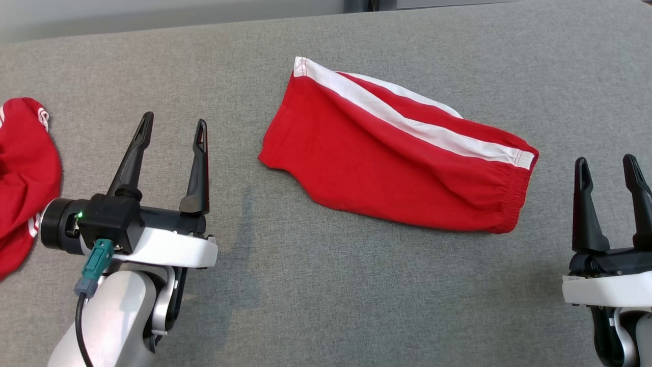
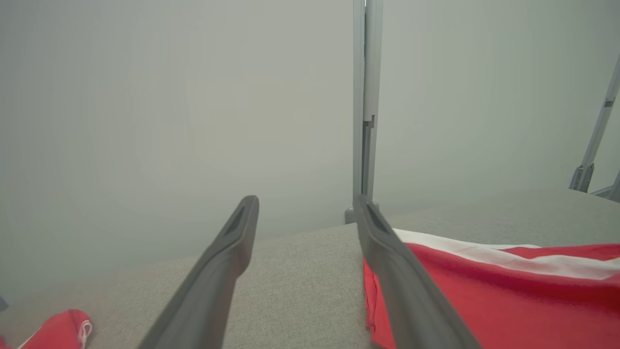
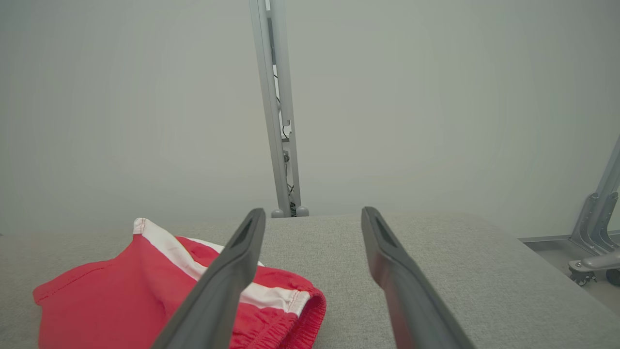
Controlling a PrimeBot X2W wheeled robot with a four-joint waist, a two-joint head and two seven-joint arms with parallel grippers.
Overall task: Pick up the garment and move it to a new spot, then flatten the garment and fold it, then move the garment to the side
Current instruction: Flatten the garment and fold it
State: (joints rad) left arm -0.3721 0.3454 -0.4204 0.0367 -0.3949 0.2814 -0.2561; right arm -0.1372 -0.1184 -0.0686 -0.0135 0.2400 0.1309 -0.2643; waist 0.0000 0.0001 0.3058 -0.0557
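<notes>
from the head view you see the red garment, white stripe along one side, lying in the middle of the grey table, with your left gripper wide open and empty to its left, your right gripper wide open and empty near its waistband end, and a second red cloth at the far left. in the left wrist view, the left gripper's spread fingers frame bare table, the garment just right of them. in the right wrist view, the right gripper's fingers stand wide apart, the garment's elastic waistband partly behind the left one.
</notes>
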